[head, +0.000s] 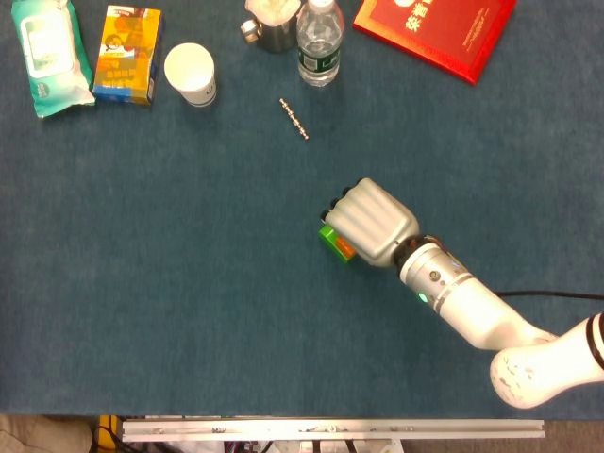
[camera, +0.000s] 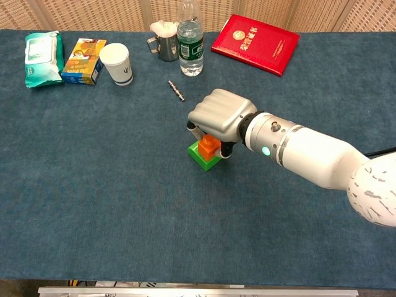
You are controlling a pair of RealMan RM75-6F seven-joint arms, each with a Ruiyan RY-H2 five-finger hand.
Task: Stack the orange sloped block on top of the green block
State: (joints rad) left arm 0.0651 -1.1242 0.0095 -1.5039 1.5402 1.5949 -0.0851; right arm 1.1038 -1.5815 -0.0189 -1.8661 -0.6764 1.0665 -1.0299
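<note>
On the blue cloth table [camera: 93, 204], the right hand [camera: 219, 116] (reaching in from 4 o'clock) curls over and holds the orange sloped block [camera: 208, 146], which sits on the green block [camera: 205, 159] near center.

light: even, bright, diffuse overhead | shadows: soft and short, a faint one under the right hand [camera: 219, 116] | glare: mild sheen on the hand's grey shell and the red booklet [camera: 255, 43] | focus: both views sharp, no motion blur | distortion: slight bending at chest-view edges
</note>
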